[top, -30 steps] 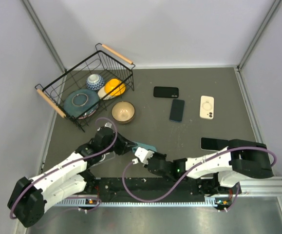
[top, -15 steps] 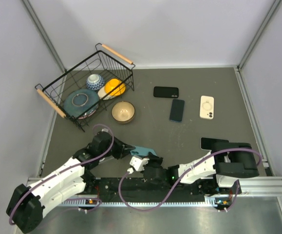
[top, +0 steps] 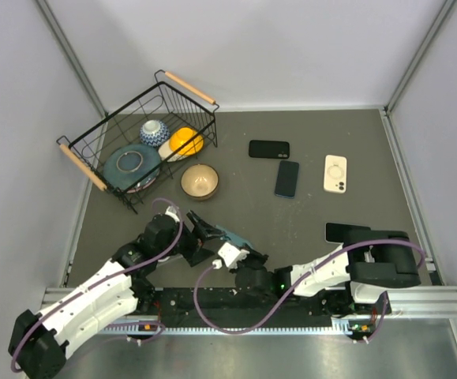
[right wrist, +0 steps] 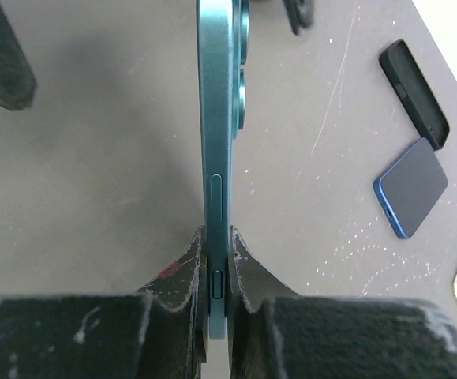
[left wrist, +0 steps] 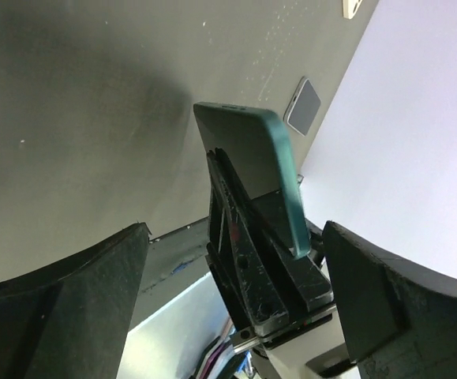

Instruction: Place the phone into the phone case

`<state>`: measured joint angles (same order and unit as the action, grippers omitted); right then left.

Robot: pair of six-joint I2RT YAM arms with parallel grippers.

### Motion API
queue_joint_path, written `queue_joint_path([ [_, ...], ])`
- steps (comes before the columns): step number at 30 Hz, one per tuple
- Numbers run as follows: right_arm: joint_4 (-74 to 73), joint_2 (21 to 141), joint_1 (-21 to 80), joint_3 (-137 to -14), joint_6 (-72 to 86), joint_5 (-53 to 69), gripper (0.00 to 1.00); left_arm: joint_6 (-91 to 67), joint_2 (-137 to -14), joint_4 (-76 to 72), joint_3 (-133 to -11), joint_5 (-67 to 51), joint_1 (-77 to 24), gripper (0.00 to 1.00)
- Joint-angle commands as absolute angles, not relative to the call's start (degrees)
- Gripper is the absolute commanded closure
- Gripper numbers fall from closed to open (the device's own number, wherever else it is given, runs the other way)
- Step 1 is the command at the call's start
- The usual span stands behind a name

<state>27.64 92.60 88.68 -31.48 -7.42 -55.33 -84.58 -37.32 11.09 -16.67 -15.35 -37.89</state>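
Teal phone [top: 230, 235] is held off the grey table [top: 307, 213] near the front edge, between the two arms. In the right wrist view it is seen edge-on and upright.

At the far left a wire basket [top: 83, 166] is seen, holding a blue plate [top: 132, 164], a patterned bowl [top: 154, 130] and a yellow-orange item [top: 185, 142] that cannot be identified. Just beside the basket a tan bowl [top: 200, 181] stands on the table.

Next comes the left gripper [top: 204, 234], whose fingers [left wrist: 62, 300] are spread wide on either side of the phone without touching it. The phone's lower end is pinched by the right gripper [right wrist: 216, 276], its fingers pressed against both faces; the part of the phone between them is hidden.

Further right, well apart from the grippers, a black phone case [top: 269, 148] lies flat towards the back, with a blue phone [top: 286, 178] just beside it. A cream slab [top: 335, 173] with a ring on its face follows; whether it is a phone or a case cannot be told. A black phone [top: 340, 231] near the right side is partly covered by the right arm [top: 386, 257].
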Motion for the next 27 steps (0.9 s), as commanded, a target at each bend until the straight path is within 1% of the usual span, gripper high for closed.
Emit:
queue_joint_path([
  [1, 29.2, 88.7, 86.2, -30.5, 1.6, -57.1, 1.00, -79.7, -35.9, 19.6, -23.1, -8.4, -38.0, 0.04],
  [4, 26.8, 87.2, 85.3, -30.0, 4.4, -56.6, 1.00, -79.5, -35.7, 24.2, -27.0, -3.4, -38.0, 0.04],
  [6, 24.0, 85.2, 84.7, -30.2, 6.1, -56.6, 1.00, -79.6, -35.9, 30.7, -30.4, 3.4, -38.0, 0.05],
  [7, 19.8, 84.5, 84.3, -30.8, 7.2, -56.4, 1.00, -80.0, -35.9, 33.2, -31.7, 5.3, -38.0, 0.05],
  [8, 17.5, 83.5, 83.8, -31.1, 9.9, -56.3, 1.00, -80.2, -36.0, 38.2, -34.1, 9.9, -38.0, 0.06],
  [10, 15.0, 79.7, 81.9, -30.2, 12.4, -55.4, 1.00, -83.6, -35.9, 43.2, -36.1, 14.3, -38.0, 0.09],
  [11, 14.8, 78.4, 81.3, -29.5, 13.8, -54.4, 1.00, -84.9, -35.8, 48.5, -37.7, 18.1, -38.0, 0.10],
  [14, 14.5, 73.3, 79.5, -27.0, 15.5, -51.3, 1.00, -88.2, -35.6, 54.5, -39.6, 23.7, -37.9, 0.16],
  [18, 9.7, 68.7, 79.2, -26.9, 18.3, -51.7, 1.00, -90.2, -36.3, 60.9, -39.6, 26.6, -37.4, 0.20],
  [20, 9.3, 66.6, 79.3, -26.3, 19.0, -52.3, 1.00, -90.8, -36.6, 61.0, -38.0, 27.2, -36.2, 0.24],
  [23, 9.1, 64.4, 79.2, -25.1, 20.6, -52.1, 1.00, -89.4, -38.5, 59.4, -35.5, 25.1, -32.5, 0.29],
  [27, 6.7, 63.2, 79.2, -24.7, 22.4, -52.6, 1.00, -88.9, -43.3, 59.4, -32.7, 18.2, -25.7, 0.36],
])
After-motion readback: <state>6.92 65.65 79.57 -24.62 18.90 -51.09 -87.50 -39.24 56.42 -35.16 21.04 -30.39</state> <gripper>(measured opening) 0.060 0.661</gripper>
